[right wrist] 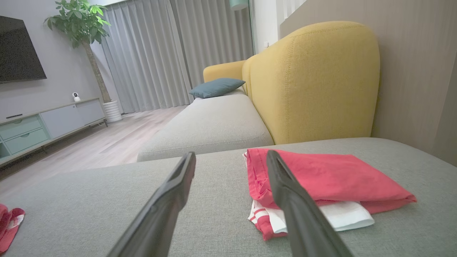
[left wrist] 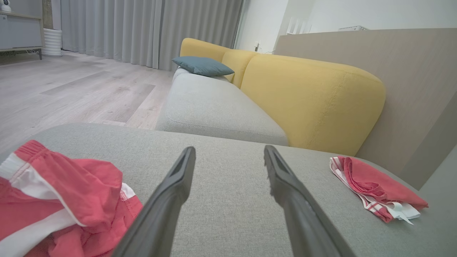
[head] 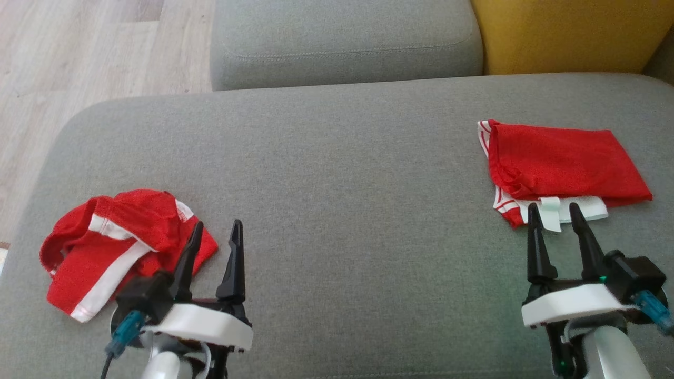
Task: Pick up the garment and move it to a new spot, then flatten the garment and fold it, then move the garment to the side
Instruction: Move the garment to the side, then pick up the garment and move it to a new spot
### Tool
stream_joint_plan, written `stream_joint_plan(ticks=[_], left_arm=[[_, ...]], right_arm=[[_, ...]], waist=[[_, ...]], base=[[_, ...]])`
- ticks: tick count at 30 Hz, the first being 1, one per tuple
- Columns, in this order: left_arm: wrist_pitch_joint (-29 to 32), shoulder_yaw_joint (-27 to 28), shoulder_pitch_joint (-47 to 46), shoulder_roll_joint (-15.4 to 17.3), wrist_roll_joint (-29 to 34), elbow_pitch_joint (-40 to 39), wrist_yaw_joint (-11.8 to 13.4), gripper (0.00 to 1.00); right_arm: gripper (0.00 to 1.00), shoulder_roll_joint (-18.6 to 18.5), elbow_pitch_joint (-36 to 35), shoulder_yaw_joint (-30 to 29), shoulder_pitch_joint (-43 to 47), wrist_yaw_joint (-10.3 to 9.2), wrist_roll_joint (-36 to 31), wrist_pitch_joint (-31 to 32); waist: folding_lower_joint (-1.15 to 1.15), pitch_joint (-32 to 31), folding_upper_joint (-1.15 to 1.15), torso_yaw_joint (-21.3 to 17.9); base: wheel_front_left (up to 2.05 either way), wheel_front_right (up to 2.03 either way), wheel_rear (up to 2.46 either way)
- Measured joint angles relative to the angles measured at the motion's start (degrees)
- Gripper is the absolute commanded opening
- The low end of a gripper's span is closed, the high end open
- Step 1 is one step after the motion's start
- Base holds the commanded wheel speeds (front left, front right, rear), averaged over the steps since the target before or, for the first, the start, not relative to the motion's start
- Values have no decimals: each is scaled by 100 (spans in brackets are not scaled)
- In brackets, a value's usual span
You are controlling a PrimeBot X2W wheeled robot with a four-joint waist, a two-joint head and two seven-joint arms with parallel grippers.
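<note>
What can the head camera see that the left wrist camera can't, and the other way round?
Head view, not the left wrist view: the right gripper, open, close to the folded red garment.
Left wrist view, not the head view: grey curtains, a blue pillow and a cabinet.
Both: the open left gripper, the crumpled red garment beside it, the folded one, the grey sofa seat, the yellow backrest and the wooden floor.
</note>
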Motion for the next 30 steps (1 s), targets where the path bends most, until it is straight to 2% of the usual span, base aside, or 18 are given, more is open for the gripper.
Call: stream_joint_plan(ticks=[13,30], left_arm=[[0,2,110,0,15,-11,51,100],[0,-11,105,0,15,-11,52,100]], right_arm=[[100,0,-309,55,138,0,38,0],[100,0,-310,80,143,0,38,0]], waist=[[0,-17,0,2],[0,20,0,111]], base=[[0,0,0],[0,0,0]])
